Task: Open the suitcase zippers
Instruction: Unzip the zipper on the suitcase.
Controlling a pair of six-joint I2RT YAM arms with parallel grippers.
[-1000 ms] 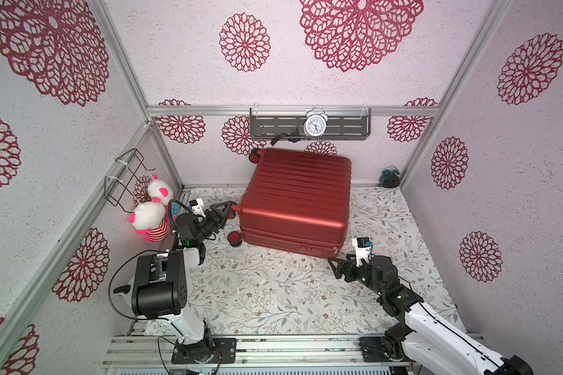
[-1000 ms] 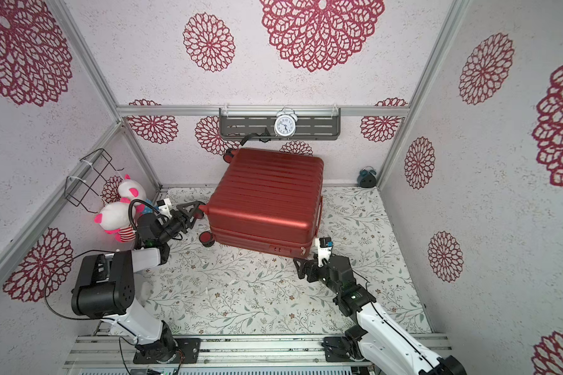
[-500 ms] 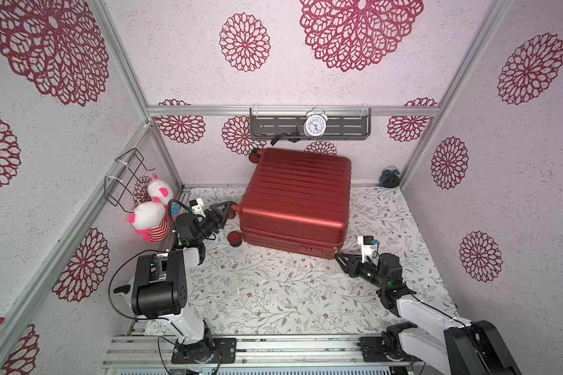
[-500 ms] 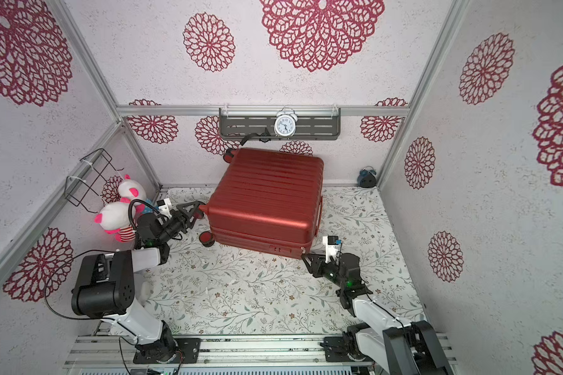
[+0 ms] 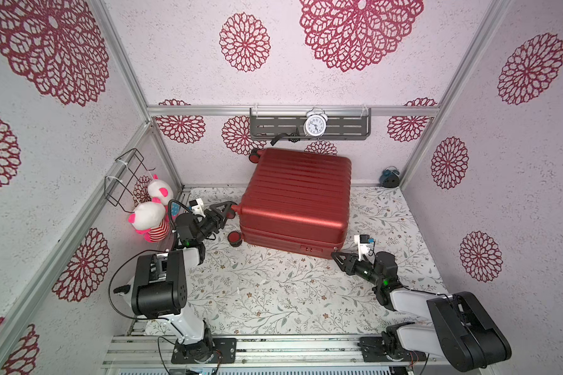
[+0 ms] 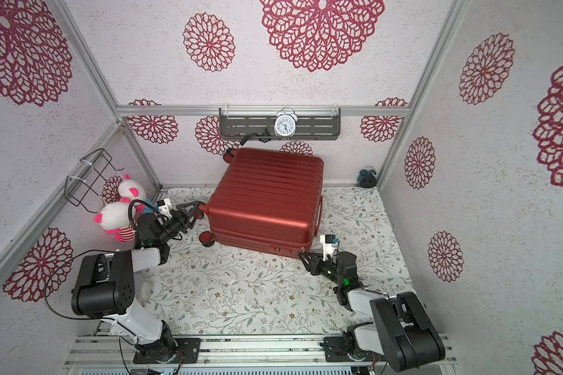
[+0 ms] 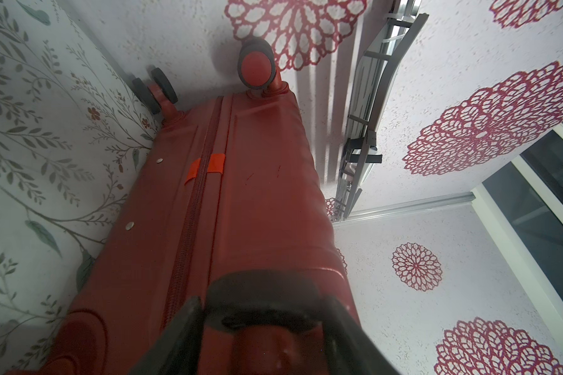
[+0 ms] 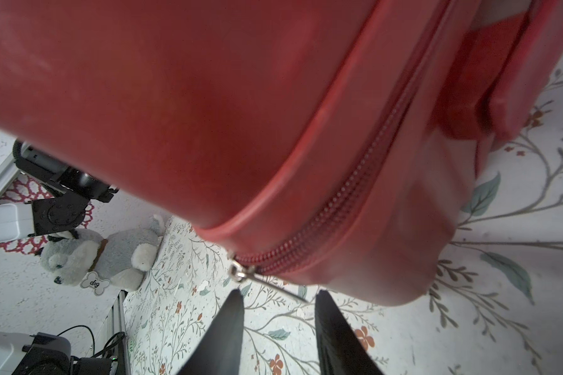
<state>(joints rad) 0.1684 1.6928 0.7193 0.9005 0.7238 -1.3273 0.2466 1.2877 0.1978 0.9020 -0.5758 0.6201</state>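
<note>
The right gripper (image 8: 278,292) has its two black fingers (image 8: 231,324) parted. Bare floor shows between them and nothing is clamped. The thin silver zipper pull (image 8: 267,284) hangs off the case's corner with its tip just above the gap. Whether it touches a fingertip cannot be told.

The left gripper (image 7: 262,303) is closed around a black rubber wheel (image 7: 264,292) at the case's corner. This wheel fills the lower middle of the left wrist view and hides the finger pads, and the fingers run off the bottom edge.

The large glossy red hard-shell suitcase (image 5: 296,194) lies flat with its broad ribbed side up, shut, in the upper middle of the floor in both top views. Its far edge sits below the grey wall shelf (image 5: 309,128). The thin red zipper track (image 8: 338,201) is closed along the seam. In the left wrist view it runs up the frame's middle (image 7: 195,207), crossed by two orange tape strips (image 7: 205,168). In both top views the track is too fine to follow, and the lower shell is mostly hidden under the upper one. The red handle (image 8: 501,81) is blurred and cut off at the upper right of the right wrist view.

The floral-print floor mat (image 5: 273,292) lies bare across the lower middle of both top views, between the arms. A narrower strip of mat runs right of the case (image 6: 355,214). At left, pink-and-white plush toys (image 5: 147,217) crowd the wall beside the left arm.
</note>
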